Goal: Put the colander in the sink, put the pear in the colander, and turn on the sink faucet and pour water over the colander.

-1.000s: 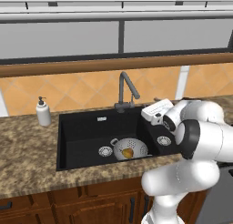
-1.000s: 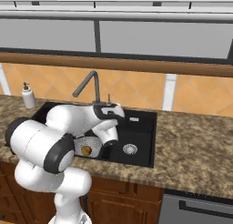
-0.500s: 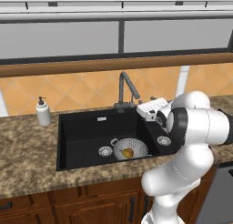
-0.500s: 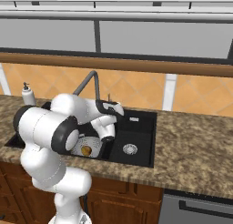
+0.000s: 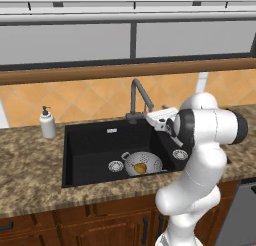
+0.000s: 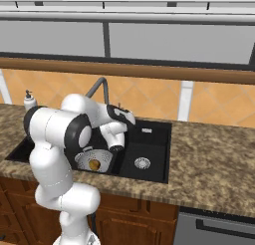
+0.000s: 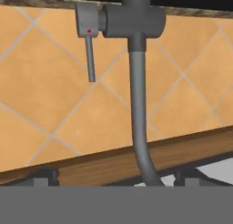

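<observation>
Pear (image 5: 140,167) sits in the colander (image 5: 143,163) in the sink (image 5: 95,151); the tool (image 5: 158,122) faces the sink faucet (image 7: 135,73), lever straight ahead, its long axis hanging off the body. Jaw spread: can't tell.

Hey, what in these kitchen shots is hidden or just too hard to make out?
- Gripper jaws: open or shut unclear, small in the left base view.
- Sink faucet spout tip: cut off by the hand view's grey band.
- Colander left part: behind the arm, right base view.
- Pear details: too small.
</observation>
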Controlling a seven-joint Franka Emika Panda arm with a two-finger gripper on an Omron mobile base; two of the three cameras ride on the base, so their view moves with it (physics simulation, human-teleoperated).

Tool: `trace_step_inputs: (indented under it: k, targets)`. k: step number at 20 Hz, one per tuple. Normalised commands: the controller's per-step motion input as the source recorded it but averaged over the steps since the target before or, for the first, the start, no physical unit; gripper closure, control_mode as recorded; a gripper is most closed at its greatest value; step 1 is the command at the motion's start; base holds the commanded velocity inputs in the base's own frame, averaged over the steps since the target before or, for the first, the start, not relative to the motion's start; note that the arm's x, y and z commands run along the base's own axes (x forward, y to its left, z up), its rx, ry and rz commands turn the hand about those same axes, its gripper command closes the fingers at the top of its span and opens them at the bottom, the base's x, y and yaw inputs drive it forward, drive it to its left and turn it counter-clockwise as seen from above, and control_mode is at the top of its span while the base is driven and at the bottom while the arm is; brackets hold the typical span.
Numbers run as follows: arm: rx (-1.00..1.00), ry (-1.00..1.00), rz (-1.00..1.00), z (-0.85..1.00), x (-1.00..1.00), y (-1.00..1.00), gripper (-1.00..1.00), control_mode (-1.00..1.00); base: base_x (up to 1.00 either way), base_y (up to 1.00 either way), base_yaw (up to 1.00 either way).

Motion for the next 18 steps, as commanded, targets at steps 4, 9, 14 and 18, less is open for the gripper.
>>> trace_step_inputs:
  k: [4, 9, 14, 18]
  targets:
    - [0.00, 0.03, 0.00, -0.30, 0.29, 0.00, -1.00, -1.00, 0.00, 0.00, 0.00]
    - [0.00, 0.00, 0.00, -0.18, 0.25, 0.00, -1.00, -1.00, 0.00, 0.00, 0.00]
    - [0.00, 0.01, -0.02, -0.17, 0.29, 0.00, -1.00, -1.00, 0.00, 0.00, 0.00]
    - [0.00, 0.00, -0.03, -0.07, 0.38, 0.00, -1.00, -1.00, 0.00, 0.00, 0.00]
